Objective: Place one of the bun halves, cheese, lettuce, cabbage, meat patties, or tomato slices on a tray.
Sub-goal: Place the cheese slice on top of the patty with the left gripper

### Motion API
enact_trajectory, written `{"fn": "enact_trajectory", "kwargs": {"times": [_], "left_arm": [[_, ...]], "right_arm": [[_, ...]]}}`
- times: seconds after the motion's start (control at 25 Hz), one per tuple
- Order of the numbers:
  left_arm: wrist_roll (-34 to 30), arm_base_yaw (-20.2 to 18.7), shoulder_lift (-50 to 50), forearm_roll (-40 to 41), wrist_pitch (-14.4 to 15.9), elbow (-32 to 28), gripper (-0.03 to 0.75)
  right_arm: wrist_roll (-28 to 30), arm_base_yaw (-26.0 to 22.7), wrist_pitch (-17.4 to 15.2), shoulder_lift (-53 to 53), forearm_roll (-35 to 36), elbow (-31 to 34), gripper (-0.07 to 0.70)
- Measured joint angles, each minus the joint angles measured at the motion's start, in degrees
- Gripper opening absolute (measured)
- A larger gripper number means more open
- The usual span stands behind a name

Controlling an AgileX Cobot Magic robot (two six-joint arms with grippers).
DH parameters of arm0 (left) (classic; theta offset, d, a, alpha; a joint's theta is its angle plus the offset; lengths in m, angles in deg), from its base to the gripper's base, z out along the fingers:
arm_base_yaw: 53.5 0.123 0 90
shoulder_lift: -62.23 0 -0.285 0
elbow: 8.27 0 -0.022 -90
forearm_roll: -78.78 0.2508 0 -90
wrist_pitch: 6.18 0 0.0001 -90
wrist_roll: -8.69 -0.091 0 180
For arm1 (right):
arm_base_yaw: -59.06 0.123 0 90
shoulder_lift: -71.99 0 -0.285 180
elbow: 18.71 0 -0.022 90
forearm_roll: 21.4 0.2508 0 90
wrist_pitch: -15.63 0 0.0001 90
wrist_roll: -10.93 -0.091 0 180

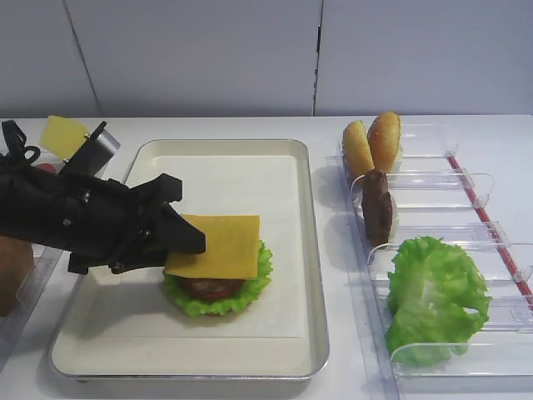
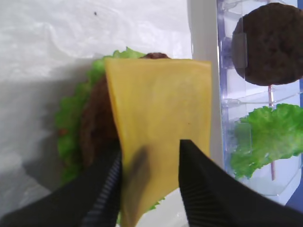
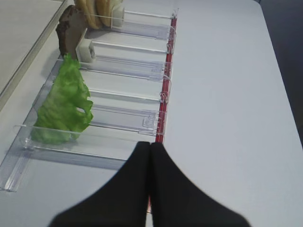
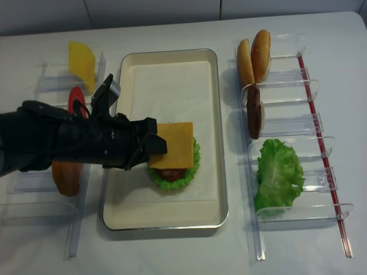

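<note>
From above we see the tray (image 1: 304, 250) in the middle of the tabletop (image 1: 491, 133), and on its paper a stack: lettuce (image 1: 257, 284), a red slice showing at the front edge, and the cheese (image 1: 218, 245) lying flat on top. The left gripper (image 1: 179, 229) reaches in from the left at the near edge of the cheese. Only the left wrist view shows its fingers (image 2: 203, 189) clearly: they stand apart, one at each side of the slice's near end, released rather than clenched, though we cannot tell whether they touch it. That view also shows a brown patty under the cheese, of which the high views show only an edge. The right gripper (image 3: 150, 156) appears only in its own wrist view, fingers pressed together on nothing, over the tabletop near the end of the clear racks (image 3: 118, 123). Those racks, right of the tray, hold two bun halves (image 4: 255, 54), a patty on edge (image 4: 253, 112) and a loose lettuce leaf (image 4: 278, 172). The overhead view shows the left racks with a pale yellow slice (image 4: 81, 63), a tomato slice (image 4: 75, 100) and a bun half (image 4: 66, 177)
</note>
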Motion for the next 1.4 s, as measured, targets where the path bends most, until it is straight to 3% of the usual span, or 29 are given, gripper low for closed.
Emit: {"fn": "enact_trajectory", "kwargs": {"times": [0.2, 1.16, 1.4], "left_arm": [[0.52, 0.0, 0.32, -0.39, 0.54, 0.0, 0.283], [5.88, 0.0, 0.37, 3.97, 2.68, 2.25, 0.293], [10.77, 0.0, 0.37, 9.9, 3.13, 3.63, 0.293]], "right_arm": [[0.0, 0.0, 0.0, 0.0, 0.0, 0.0, 0.098], [0.0, 0.0, 0.0, 0.0, 0.0, 0.0, 0.098], [0.0, 0.0, 0.0, 0.0, 0.0, 0.0, 0.098]]}}
